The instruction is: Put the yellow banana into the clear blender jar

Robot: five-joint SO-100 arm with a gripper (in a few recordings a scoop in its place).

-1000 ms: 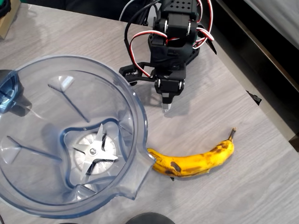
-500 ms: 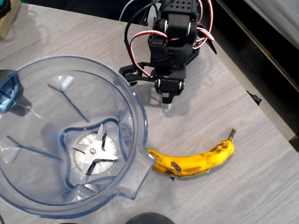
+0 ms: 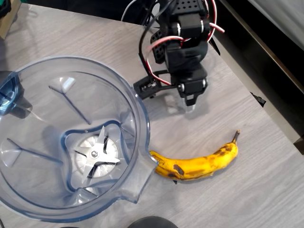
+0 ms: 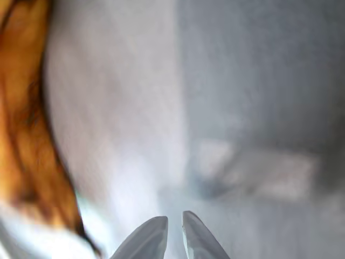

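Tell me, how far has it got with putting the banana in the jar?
Barely started. Nothing looks done: the banana lies on the table, one end by the jar, which holds only its blade. The gripper hangs short of the banana, fingers nearly together, empty. Grasping, lifting and dropping it in remain.

I see even, soft light overhead, faint shadows on the counter (image 3: 247,156); my wrist view is heavily blurred, washed pale, the banana (image 4: 27,135) smeared.
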